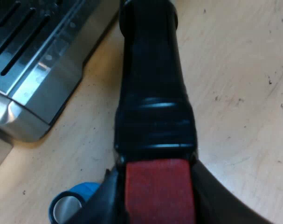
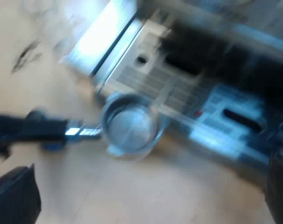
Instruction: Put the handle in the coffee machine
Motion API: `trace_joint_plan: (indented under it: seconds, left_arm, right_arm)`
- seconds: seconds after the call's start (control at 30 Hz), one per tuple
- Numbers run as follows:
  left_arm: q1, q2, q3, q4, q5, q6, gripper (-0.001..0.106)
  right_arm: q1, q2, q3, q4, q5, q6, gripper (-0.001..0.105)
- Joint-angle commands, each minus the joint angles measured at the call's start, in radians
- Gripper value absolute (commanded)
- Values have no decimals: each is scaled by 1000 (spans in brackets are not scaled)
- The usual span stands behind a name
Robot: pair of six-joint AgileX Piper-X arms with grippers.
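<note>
Quick count first: one holder [image 2: 80, 132], one machine [image 2: 216, 70], one blue tamper [image 1: 69, 207] and two tools. The left tool [image 1: 156, 175] is clamped on the holder's dark handle [image 1: 153, 84] right at the red end [image 1: 159, 191]. There's a black finger [image 1: 101, 203] pressed against each side, so it's closed down to the width of the handle. From that grip the handle runs toward 12 o'clock over the bare wooden table [image 1: 234, 70]. The machine's slotted metal tray [image 1: 34, 60] sits at roughly 10 o'clock from it, near but not touching. The tamper stands on the table close by the tool, around 8 o'clock from the red end, round grey face up. From the right wrist you can see the holder isn't in the machine. Its one round metal basket [image 2: 132, 128] sits open side up just in front of the tray's edge. I honestly can't tell if it's touching the table or hanging a bit above it. The handle goes out from the basket toward 9 o'clock, and the machine lies at about 1 o'clock from the basket. The right tool [image 2: 148, 172] is spread wide with nothing in it, hovering over the table apart from the holder.
</note>
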Motion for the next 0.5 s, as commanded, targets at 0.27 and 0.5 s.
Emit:
trace_joint_plan:
  seconds: [0.27, 0.5]
  left_arm:
    - [70, 91, -14, -4, 114, 118, 0]
    - [71, 182, -17, -20, 150, 148, 0]
  right_arm:
    - [145, 19, 191, -318, 393, 55, 104]
    - [165, 122, 256, -510, 491, 47, 104]
